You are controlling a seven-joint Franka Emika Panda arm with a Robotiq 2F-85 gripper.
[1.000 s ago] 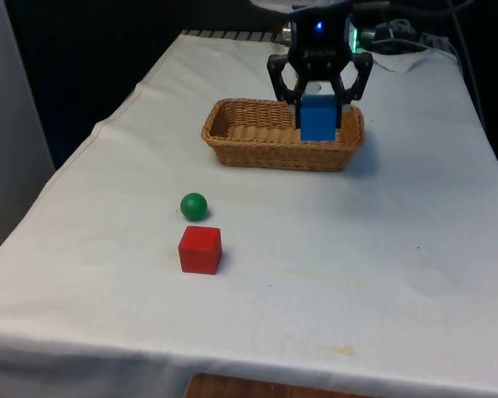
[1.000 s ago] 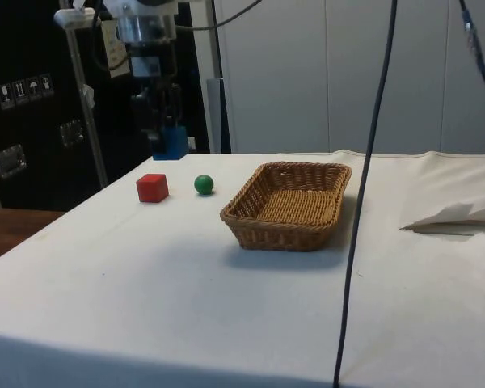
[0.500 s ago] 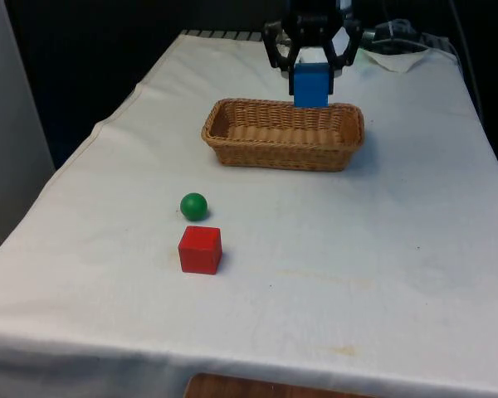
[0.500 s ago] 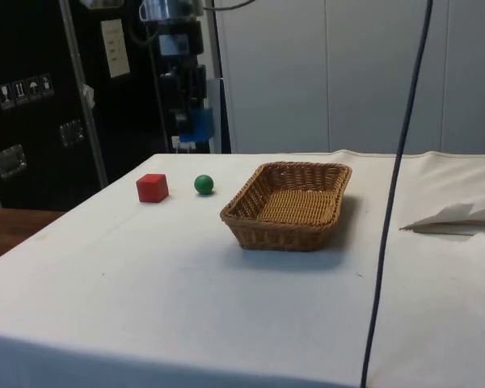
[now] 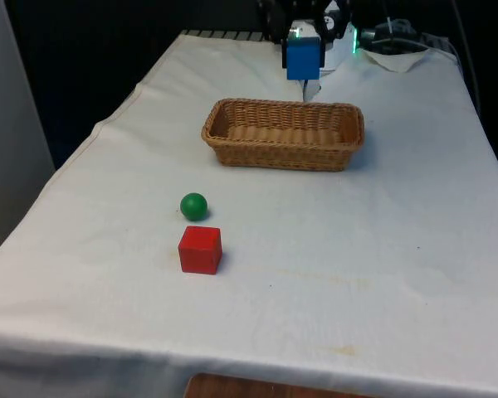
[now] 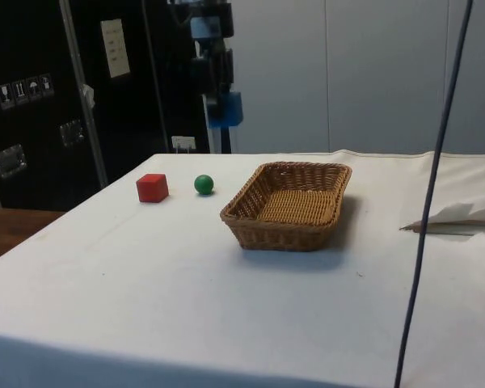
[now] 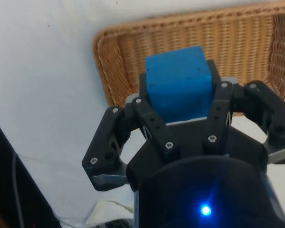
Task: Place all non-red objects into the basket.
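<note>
My gripper (image 5: 303, 60) is shut on a blue cube (image 5: 303, 58), held high in the air about above the wicker basket's near rim. From the side, the blue cube (image 6: 225, 109) hangs in the gripper (image 6: 224, 107) well above the table, about over the left rim of the basket (image 6: 250, 226). The wrist view has the blue cube (image 7: 179, 83) clamped between the fingers (image 7: 152, 126), with the basket (image 7: 133, 61) below. A green ball (image 5: 194, 206) and a red cube (image 5: 200, 249) rest on the cloth in front of the basket, close together.
A crumpled white paper (image 5: 398, 54) lies at the table's far end, towards the front view's right. A cable (image 6: 432, 194) hangs down across the side view. The basket's inside holds nothing.
The gripper has risen with the blue cube and drifted back, from in the air in front of the basket to high about above its near rim. The ball and red cube have not moved.
</note>
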